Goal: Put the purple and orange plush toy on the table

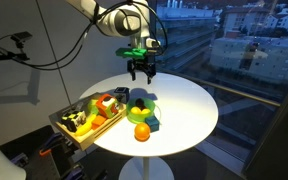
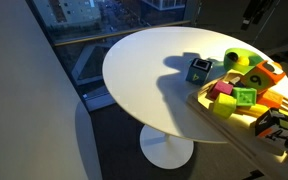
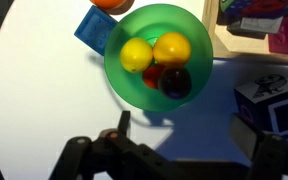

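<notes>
My fingers (image 1: 141, 71) hang spread wide and empty above the round green plastic bowl (image 3: 122, 88), which stands on the round white counter (image 1: 189, 100). The purple and orange plush toy, a small soft lump, dark purple with a red-orange patch, lies inside that bowl, tucked against a smooth yellow ball (image 3: 136, 55) and a smooth orange ball (image 3: 171, 47).
</notes>
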{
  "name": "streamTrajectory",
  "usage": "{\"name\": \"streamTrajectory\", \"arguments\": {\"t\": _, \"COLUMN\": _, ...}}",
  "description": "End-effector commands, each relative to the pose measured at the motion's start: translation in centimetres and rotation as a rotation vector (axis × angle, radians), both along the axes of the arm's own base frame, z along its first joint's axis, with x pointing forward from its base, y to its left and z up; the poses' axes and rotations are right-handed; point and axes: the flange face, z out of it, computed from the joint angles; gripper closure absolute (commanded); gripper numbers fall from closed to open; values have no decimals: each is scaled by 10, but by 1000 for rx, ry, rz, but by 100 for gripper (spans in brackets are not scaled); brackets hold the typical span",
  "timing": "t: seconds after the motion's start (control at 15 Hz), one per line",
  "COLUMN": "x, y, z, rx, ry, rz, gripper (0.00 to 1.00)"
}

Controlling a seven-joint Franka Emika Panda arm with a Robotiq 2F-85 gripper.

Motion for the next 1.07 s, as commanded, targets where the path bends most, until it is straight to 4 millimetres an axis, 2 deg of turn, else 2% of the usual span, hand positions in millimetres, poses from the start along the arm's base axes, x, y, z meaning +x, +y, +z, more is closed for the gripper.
{"name": "streamTrajectory", "arguments": {"t": 0.0, "x": 5, "y": -12, "z": -18, "rx": -21, "ry": 5, "rz": 71, "gripper": 0}}
{"name": "streamTrajectory", "arguments": {"t": 0.47, "x": 3, "y": -24, "z": -67, "rx": -48, "ry": 73, "rz": 183, "gripper": 0}}
{"name": "streamTrajectory", "arguments": {"t": 1.0, "x": -3, "y": -10, "z": -99, "rx": -69, "ry": 91, "rz": 275, "gripper": 0}}
